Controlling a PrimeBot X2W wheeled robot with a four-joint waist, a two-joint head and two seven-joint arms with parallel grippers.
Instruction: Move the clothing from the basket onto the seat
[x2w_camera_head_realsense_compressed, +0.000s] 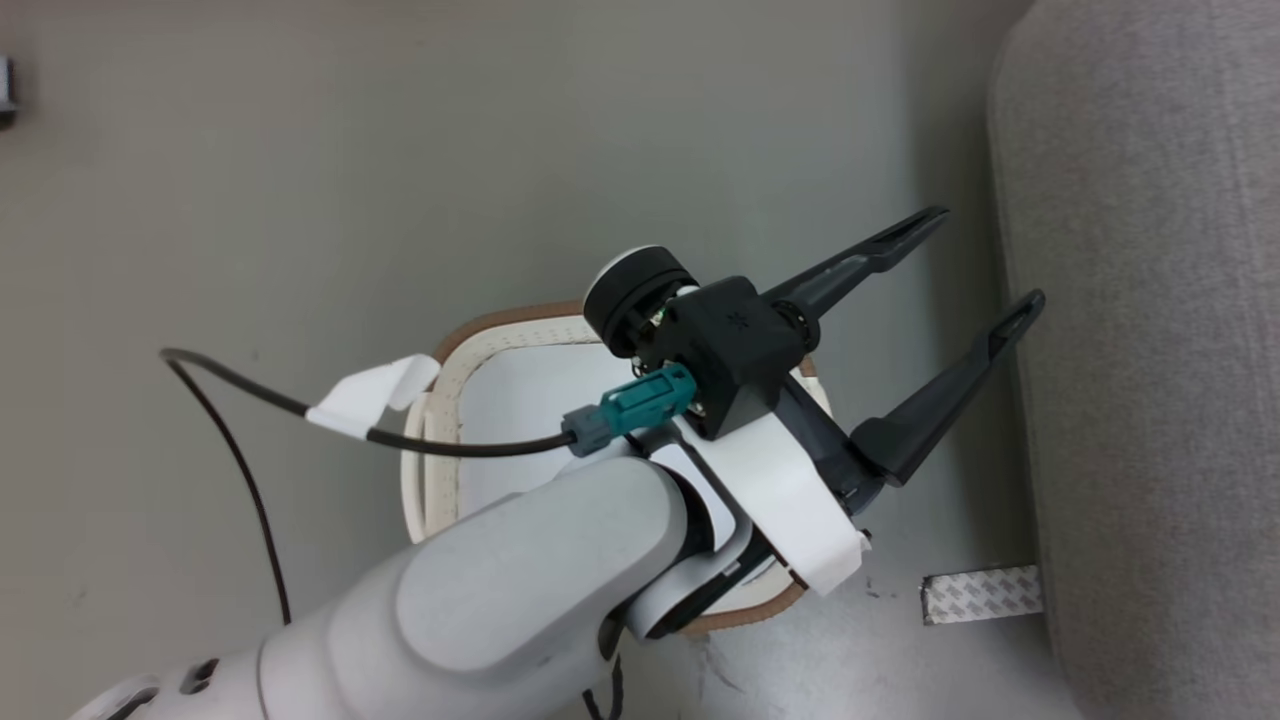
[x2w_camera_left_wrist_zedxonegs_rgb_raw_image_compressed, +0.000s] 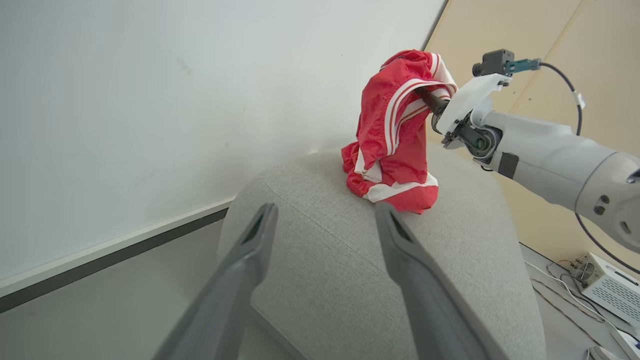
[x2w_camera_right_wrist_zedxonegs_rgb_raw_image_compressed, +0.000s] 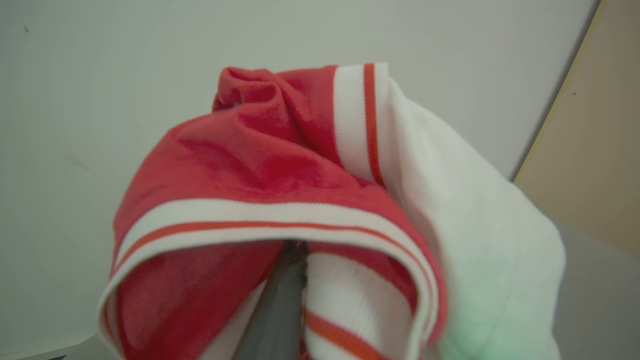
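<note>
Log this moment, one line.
right gripper: shut on clothing, lower end on seat | left gripper: open, empty | basket: under left arm

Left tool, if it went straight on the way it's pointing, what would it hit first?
Most likely the seat: the open left tool aims at its rounded grey edge, short of the clothing, though depth is unclear.

left gripper (x2w_camera_head_realsense_compressed: 988, 255) above basket (x2w_camera_head_realsense_compressed: 500, 325) — seat (x2w_camera_head_realsense_compressed: 1150, 350) just right of it. clothing (x2w_camera_left_wrist_zedxonegs_rgb_raw_image_compressed: 395, 135) draped over right gripper (x2w_camera_left_wrist_zedxonegs_rgb_raw_image_compressed: 429, 99) (lower end resting on seat), ahead of left gripper.
</note>
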